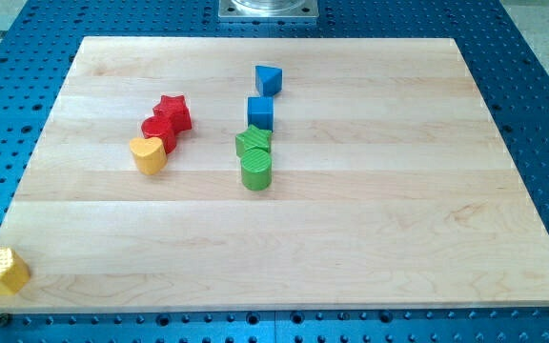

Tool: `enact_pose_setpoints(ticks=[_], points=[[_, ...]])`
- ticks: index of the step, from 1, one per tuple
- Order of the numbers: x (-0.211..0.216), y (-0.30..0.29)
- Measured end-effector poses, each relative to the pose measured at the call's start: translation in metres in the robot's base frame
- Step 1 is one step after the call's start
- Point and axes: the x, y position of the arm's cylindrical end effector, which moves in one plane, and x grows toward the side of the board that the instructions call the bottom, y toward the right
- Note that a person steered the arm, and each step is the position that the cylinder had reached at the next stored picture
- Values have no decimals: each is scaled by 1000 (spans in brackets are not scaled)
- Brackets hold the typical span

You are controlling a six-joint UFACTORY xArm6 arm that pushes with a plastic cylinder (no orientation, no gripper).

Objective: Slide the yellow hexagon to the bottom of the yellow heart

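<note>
The yellow hexagon (1,271) lies at the view's bottom left, on the wooden board's corner. The yellow heart (148,153) sits on the wooden board (351,238) left of centre, touching a red block. The hexagon is far down and to the left of the heart. A dark bit of my tip shows at the left edge, beside the hexagon.
A red round block (159,131) and a red star (173,111) sit just above the heart. A blue triangle (268,79), a blue cube (260,112), a green star (254,142) and a green cylinder (256,171) form a column at centre. A metal mount (268,9) stands at the top.
</note>
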Motion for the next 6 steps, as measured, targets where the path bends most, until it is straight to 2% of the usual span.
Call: enact_pose_setpoints(ticks=[1,2,4,5,6], points=[[13,7],[11,65],[-102,133],[-93,114],[-92,63]])
